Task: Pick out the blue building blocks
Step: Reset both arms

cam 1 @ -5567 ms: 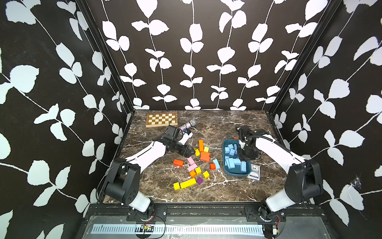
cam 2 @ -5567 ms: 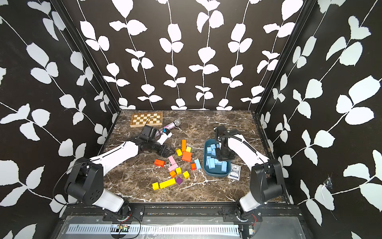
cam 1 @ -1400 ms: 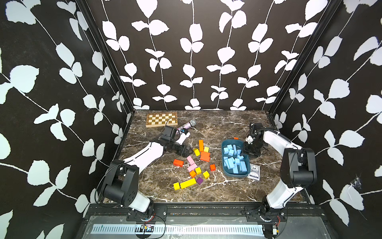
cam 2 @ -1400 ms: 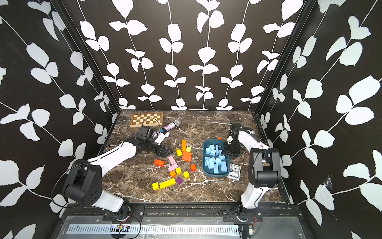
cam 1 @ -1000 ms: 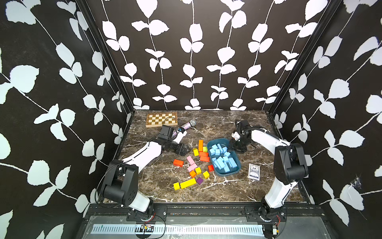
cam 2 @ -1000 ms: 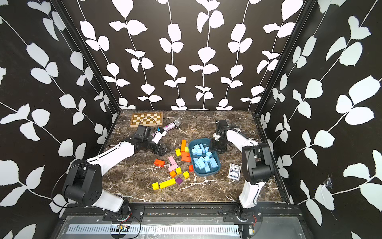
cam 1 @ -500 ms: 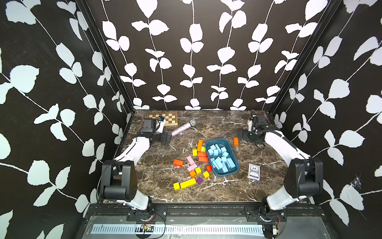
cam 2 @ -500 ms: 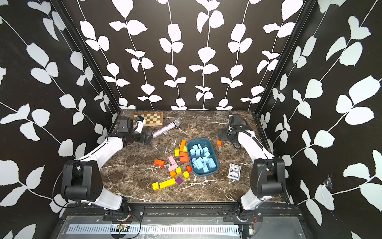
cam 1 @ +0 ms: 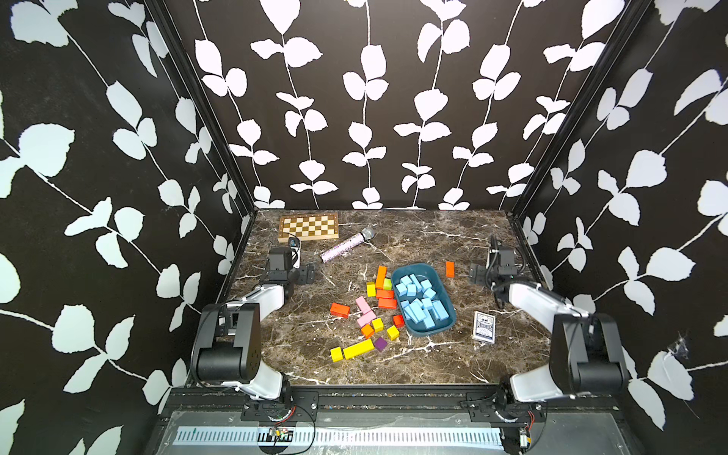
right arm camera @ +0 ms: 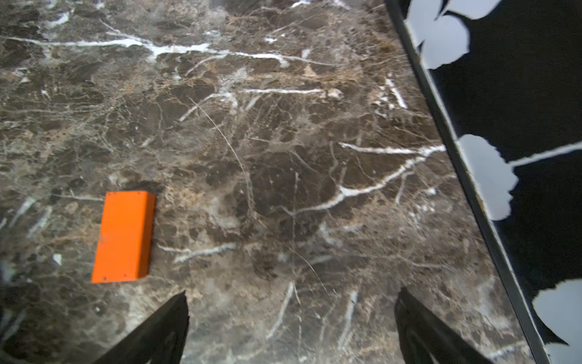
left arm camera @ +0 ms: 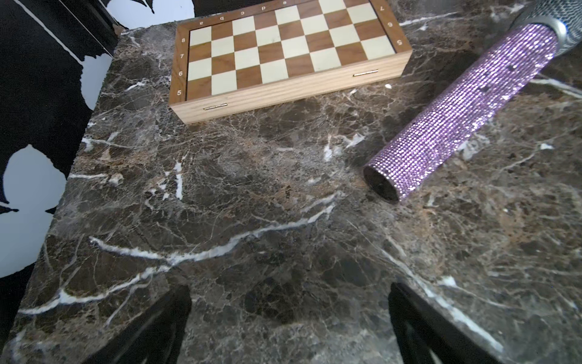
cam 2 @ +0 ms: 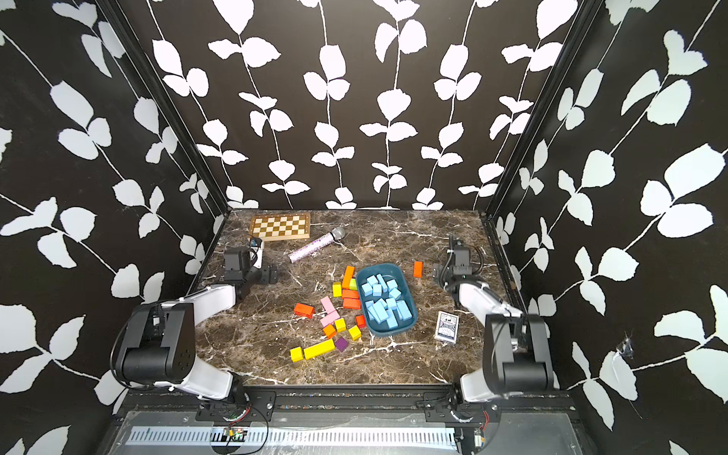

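A: Blue blocks (cam 1: 422,301), loc?
B: All I can see lie piled in the teal tray (cam 1: 423,333), mid-tabletop (cam 1: 433,240), slightly twd right edge. None visible in the loose mixed-colour pile (cam 1: 374,311) on the tray's left-edge side.
A: Jaws?
B: L arm (cam 1: 268,297) by left edge: jaws spread, empty, over bare marble. Its wrist view faces chessboard (left arm camera: 283,53) + mic (left arm camera: 456,110). R arm (cam 1: 528,299) by right edge: jaws spread, empty. Lone orange block (right arm camera: 124,236) lies betw. them and the tray's far end.
A: Key geometry?
B: Tray sits betw. both arms, long axis approx. far-to-near edge. R jaws nearer; the tray lies twd tabletop centre from them. Est.: sort looks complete.
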Tool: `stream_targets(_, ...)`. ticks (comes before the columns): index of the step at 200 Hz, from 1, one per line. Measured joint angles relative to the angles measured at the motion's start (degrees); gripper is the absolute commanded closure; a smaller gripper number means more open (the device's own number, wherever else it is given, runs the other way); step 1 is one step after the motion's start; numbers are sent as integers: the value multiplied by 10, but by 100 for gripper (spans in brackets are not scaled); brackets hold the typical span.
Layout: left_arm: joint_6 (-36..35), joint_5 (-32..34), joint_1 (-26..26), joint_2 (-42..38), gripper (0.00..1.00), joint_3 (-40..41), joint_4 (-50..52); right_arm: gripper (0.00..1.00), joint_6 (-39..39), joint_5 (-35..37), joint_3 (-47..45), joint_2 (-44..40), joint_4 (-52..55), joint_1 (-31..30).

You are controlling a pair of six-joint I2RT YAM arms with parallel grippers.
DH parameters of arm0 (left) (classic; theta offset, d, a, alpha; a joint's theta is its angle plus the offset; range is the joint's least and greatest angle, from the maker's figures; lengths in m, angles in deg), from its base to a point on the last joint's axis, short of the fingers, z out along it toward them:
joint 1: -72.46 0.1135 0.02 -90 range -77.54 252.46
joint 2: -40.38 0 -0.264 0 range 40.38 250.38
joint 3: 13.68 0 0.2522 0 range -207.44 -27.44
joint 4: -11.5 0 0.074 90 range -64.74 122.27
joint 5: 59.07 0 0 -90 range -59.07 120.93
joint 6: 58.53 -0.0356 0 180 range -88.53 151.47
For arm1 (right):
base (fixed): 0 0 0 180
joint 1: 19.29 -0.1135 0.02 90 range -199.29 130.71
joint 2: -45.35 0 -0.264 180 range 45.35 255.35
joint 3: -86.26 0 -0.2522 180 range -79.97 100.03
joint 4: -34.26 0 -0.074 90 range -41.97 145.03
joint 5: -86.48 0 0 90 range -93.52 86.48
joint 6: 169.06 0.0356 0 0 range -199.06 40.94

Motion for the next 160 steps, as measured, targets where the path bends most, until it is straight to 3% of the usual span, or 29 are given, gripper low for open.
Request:
stream_targets(50,6,46,-5,18,1,170,-264,1,-19,6,-61,10,-130,0)
stream_targets(90,14,100,-19,26,1,175,-317,1,-40,6,-100,17,-220,0)
stream_targets(131,15,114,-19,26,1,174,-344,1,-50,19,-182,55,-394,0)
stream_targets(160,16,119,-19,26,1,174,-345,1,-53,25,-195,68,-421,-2)
